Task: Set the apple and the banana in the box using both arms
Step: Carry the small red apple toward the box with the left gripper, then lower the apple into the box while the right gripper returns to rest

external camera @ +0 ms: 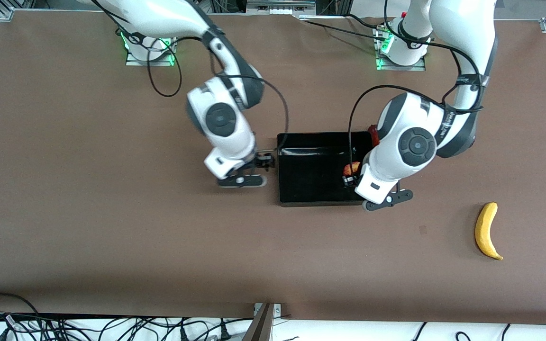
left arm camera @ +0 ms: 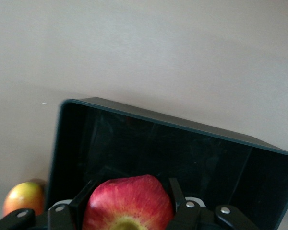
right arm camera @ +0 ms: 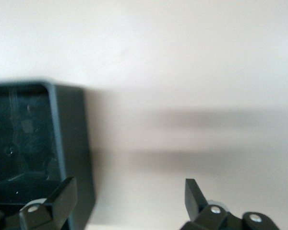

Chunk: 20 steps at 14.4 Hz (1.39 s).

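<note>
The apple (external camera: pixel 352 167), red with a yellowish dimple, is gripped in my left gripper (external camera: pixel 350 174) over the inside of the black box (external camera: pixel 311 189), at its end toward the left arm. In the left wrist view the apple (left arm camera: pixel 127 203) fills the space between the fingers (left arm camera: pixel 176 191), with the box (left arm camera: pixel 158 143) under it. My right gripper (external camera: pixel 267 162) is open and empty, raised above the table beside the box's wall at the right arm's end; its wrist view shows that gripper (right arm camera: pixel 129 196) over bare table next to the box wall (right arm camera: pixel 69 139). The banana (external camera: pixel 487 231) lies on the table toward the left arm's end, nearer to the front camera than the box.
A red fruit (external camera: pixel 374 135) lies just outside the box's corner toward the left arm's end, mostly hidden by the left arm. A red-yellow fruit (left arm camera: pixel 23 197) shows beside the box in the left wrist view. Cables run along the table's front edge (external camera: pixel 112 327).
</note>
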Available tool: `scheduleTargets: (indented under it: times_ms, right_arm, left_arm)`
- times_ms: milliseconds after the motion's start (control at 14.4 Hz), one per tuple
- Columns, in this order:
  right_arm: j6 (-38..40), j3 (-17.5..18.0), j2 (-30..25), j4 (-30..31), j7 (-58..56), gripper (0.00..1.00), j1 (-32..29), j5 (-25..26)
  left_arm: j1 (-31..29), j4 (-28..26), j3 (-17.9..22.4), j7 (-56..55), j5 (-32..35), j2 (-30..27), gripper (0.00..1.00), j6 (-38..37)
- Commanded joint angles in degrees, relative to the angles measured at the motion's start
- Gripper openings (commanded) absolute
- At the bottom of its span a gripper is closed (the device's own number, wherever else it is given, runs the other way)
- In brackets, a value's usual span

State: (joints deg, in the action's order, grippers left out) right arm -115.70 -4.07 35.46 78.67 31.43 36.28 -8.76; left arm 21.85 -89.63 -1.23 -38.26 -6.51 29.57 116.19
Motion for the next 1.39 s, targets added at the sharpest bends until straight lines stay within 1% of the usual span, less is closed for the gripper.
scheduleTargets:
  times_ms: [0, 69, 139, 277, 416, 485, 623, 762, 831, 970, 1108, 1316]
  right_arm:
    - [4.17, -2.41, -6.7, 1.75, -4.34, 1.0, -4.02, -1.25]
    - [6.78, -3.82, -8.46, 1.84, -6.1, 1.0, -4.99, -1.43]
    - [9.16, -4.44, -10.04, 1.84, -7.42, 1.0, -5.95, -1.69]
    - [12.15, -5.76, -13.9, 3.14, -8.83, 1.0, -7.89, -2.66]
    - [14.19, -8.48, -19.69, 8.05, -12.51, 1.0, -7.9, -2.57]
    - [14.28, -9.71, -23.12, 11.38, -14.01, 1.0, -7.9, -2.57]
    - [15.41, -13.05, -28.93, 16.41, -18.22, 1.0, -7.9, -2.14]
    - [18.39, -14.99, -32.89, 18.27, -20.61, 1.0, -8.07, -1.43]
    - [20.15, -15.0, -34.47, 18.62, -21.14, 1.0, -9.38, -0.21]
    - [22.35, -13.51, -36.85, 18.62, -25.51, 1.0, -12.54, 4.26]
    - [23.59, -8.87, -38.18, 18.62, -29.47, 1.0, -19.81, 4.81]
    - [23.77, -1.92, -38.09, 18.1, -35.46, 1.0, -30.01, 6.03]
  left_arm:
    - [4.41, -5.36, 0.44, -4.61, -0.17, -1.8, 0.0, 6.13]
    - [5.73, -7.29, 0.44, -6.28, 0.01, -2.15, 0.0, 8.5]
    - [6.96, -9.14, 0.44, -8.04, 0.09, -2.59, 0.0, 10.96]
    - [8.38, -12.48, -1.05, -12.25, 2.28, -2.68, 0.0, 15.97]
    - [9.35, -15.73, -2.19, -17.18, 6.75, -2.59, 0.0, 19.41]
    - [9.35, -17.23, -3.5, -18.59, 7.73, -2.51, 0.0, 20.9]
    - [9.79, -18.99, -4.04, -21.05, 9.05, -2.24, 0.0, 22.93]
    - [10.14, -20.4, -5.18, -23.86, 10.81, -1.71, 0.0, 24.77]
    - [10.14, -20.93, -5.45, -25.1, 11.51, -1.54, 0.0, 25.22]
    - [10.93, -21.37, -6.24, -27.38, 11.87, -1.1, 0.0, 25.49]
    - [11.63, -21.37, -6.5, -29.06, 12.05, -0.31, 0.0, 25.57]
    - [11.72, -21.2, -8.08, -35.36, 18.44, 2.32, 0.0, 27.23]
